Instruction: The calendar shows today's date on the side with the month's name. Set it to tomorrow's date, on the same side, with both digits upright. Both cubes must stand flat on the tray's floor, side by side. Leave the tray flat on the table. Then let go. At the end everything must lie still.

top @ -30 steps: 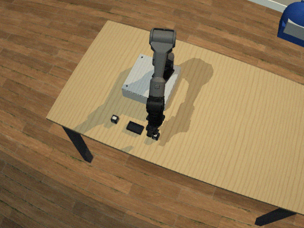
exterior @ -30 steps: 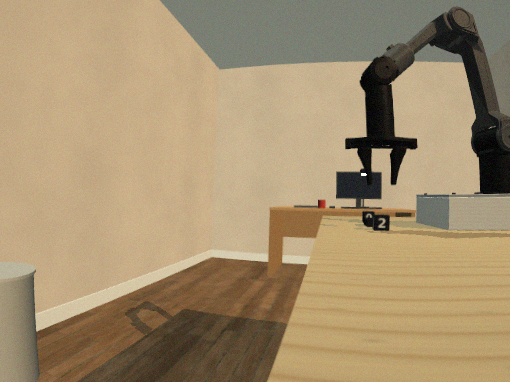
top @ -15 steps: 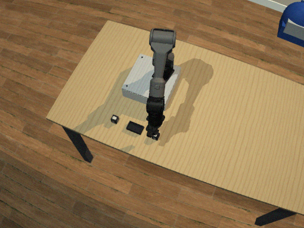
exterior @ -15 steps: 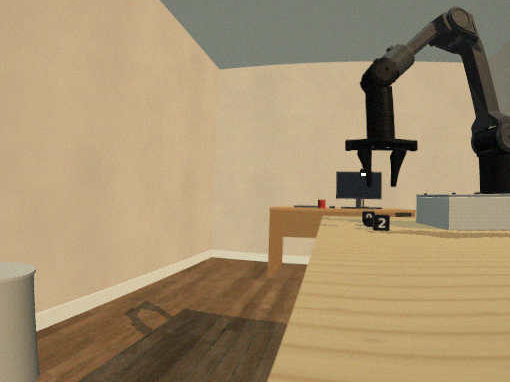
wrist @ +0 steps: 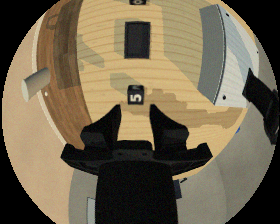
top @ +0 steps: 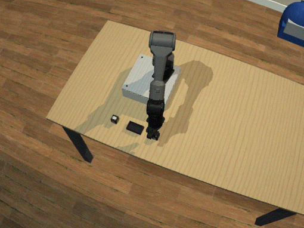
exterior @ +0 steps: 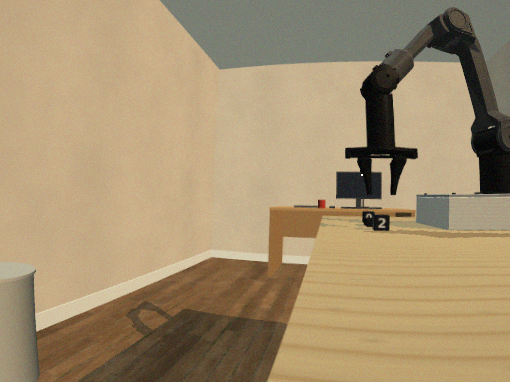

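Note:
My gripper [exterior: 381, 193] [wrist: 135, 110] points straight down, partly open with nothing between its fingers, well above the table. One black cube [exterior: 381, 223] [wrist: 136, 95] stands on the table below the fingers; its top shows a white 5 lying sideways in the wrist view and a side shows an upright 2 in the exterior view. The other black cube [top: 114, 119] [wrist: 138, 1] stands beyond the tray, its digit partly hidden in the exterior view. The dark tray [top: 135, 128] [wrist: 137, 40] lies flat and empty between the cubes.
The pale base box [top: 137, 80] [exterior: 475, 211] [wrist: 212, 55] under the arm stands behind the tray and cubes. The front edge of the table [top: 223, 133] runs close in front of them. A separate desk [exterior: 295, 224] with a monitor stands far off.

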